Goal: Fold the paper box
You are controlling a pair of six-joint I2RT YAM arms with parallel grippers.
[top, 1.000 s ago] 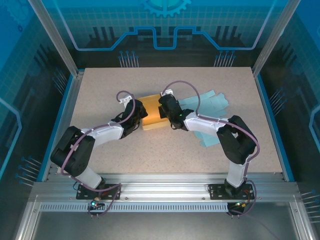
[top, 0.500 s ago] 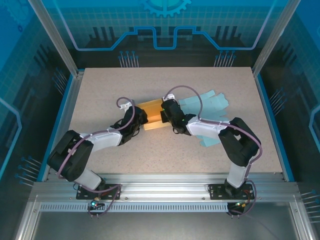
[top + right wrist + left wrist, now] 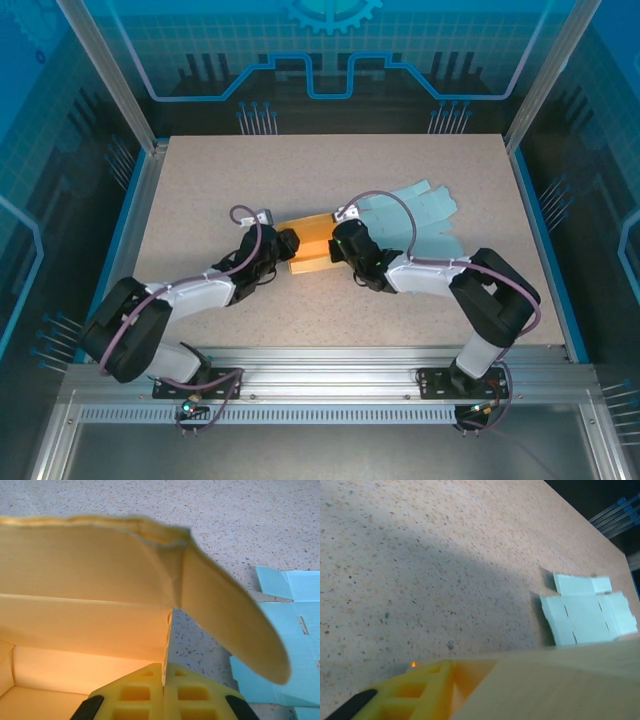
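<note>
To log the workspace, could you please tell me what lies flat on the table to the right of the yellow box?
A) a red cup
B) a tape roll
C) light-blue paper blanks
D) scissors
C: flat light-blue paper blanks lie on the table beside the yellow box.

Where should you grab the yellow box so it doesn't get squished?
Pinch the yellow box by one thin side wall. Come in from its open side, one finger inside and one outside, as the right gripper does. The walls are thin card standing upright, so an edge slips between the fingers. Squeezing across the whole box would probably crush it.
</note>
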